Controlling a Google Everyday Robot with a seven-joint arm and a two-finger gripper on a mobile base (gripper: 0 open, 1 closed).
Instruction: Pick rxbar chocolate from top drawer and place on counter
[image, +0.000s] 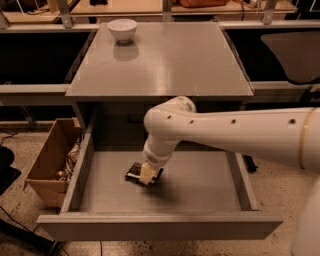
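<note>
The wide, shallow grey top drawer (160, 227) is seen pulled fully out below the large flat grey counter (170, 60), so that its floor can be reached from above. The white, rounded robot arm (235, 135) is brought in from the right and bent steeply down into the drawer. Its cream-coloured gripper (146, 175) is set on the small flat rxbar chocolate (133, 171) in its dark wrapper, which is seen left of centre in the drawer. This posture is judged to serve the pick.

The middle of the bar is covered by the gripper, and its dark wrapper is shown on both sides of the fingers. Whether the gripper is spread around the bar or already clamped on it cannot be told, since the wrist blocks the view. The arm is cut off at the right edge.

A small white round bowl (122, 29) stands at the far left corner of the counter, so the near part is judged the likely spot for placing. A brown cardboard box (47, 160) sits on the ground left of the drawer, and its contents are too dim to name.
</note>
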